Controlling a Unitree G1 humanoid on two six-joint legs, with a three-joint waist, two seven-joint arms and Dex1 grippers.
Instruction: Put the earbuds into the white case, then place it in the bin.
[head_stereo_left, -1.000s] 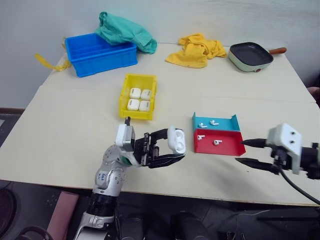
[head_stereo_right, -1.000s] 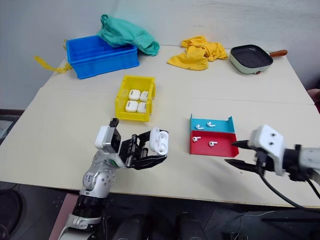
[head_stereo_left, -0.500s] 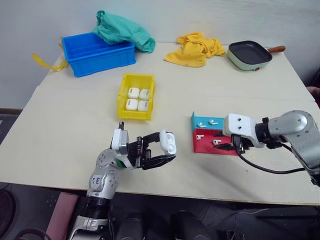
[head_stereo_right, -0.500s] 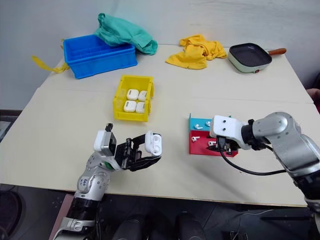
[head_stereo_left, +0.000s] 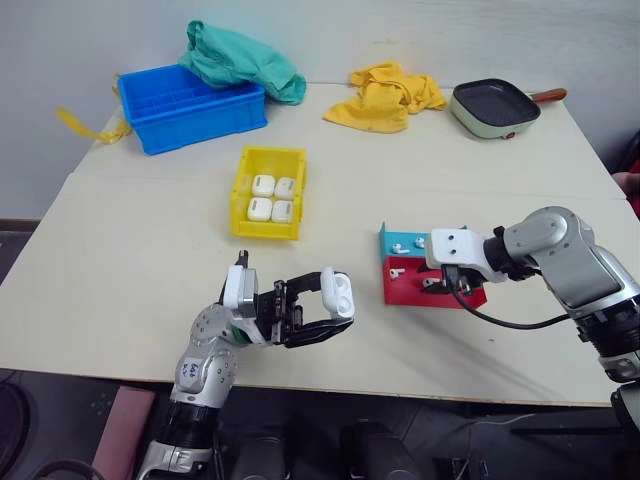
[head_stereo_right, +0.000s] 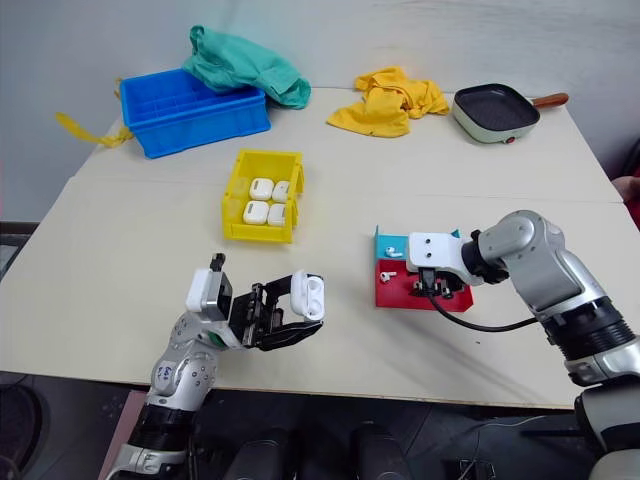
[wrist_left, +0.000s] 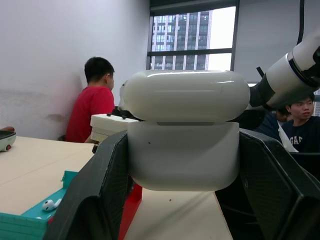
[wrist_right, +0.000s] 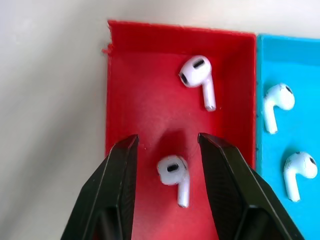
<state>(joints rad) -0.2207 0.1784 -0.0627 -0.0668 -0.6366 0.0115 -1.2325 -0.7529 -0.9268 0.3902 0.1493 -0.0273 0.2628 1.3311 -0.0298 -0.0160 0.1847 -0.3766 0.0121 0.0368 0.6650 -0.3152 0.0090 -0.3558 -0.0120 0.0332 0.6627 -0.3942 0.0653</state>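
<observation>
My left gripper (head_stereo_left: 335, 312) is shut on the white case (head_stereo_left: 338, 290) and holds it above the table's front edge. In the left wrist view the case (wrist_left: 182, 132) sits upright between the black fingers (wrist_left: 95, 200), lid on top. My right gripper (wrist_right: 168, 139) points down into the red half of the tray (wrist_right: 140, 90), open, with one of the earbuds (wrist_right: 172, 174) between its fingers (wrist_right: 120, 190). A second earbud (wrist_right: 197, 74) lies further into the red half, and two more (wrist_right: 277, 99) lie in the teal half. The yellow bin (head_stereo_left: 265, 231) stands mid-table with several white cases (head_stereo_left: 272, 197) in it.
A blue crate (head_stereo_left: 190, 105) with a green cloth (head_stereo_left: 240, 60) stands at the back left. A yellow cloth (head_stereo_left: 385, 95) and a green pan (head_stereo_left: 495, 105) lie at the back right. A person in a red shirt (wrist_left: 95, 107) sits beyond the table.
My right gripper has swung in from the table's front right edge and tipped down over the tray's red half. The left gripper still holds the case, close to where it was.
</observation>
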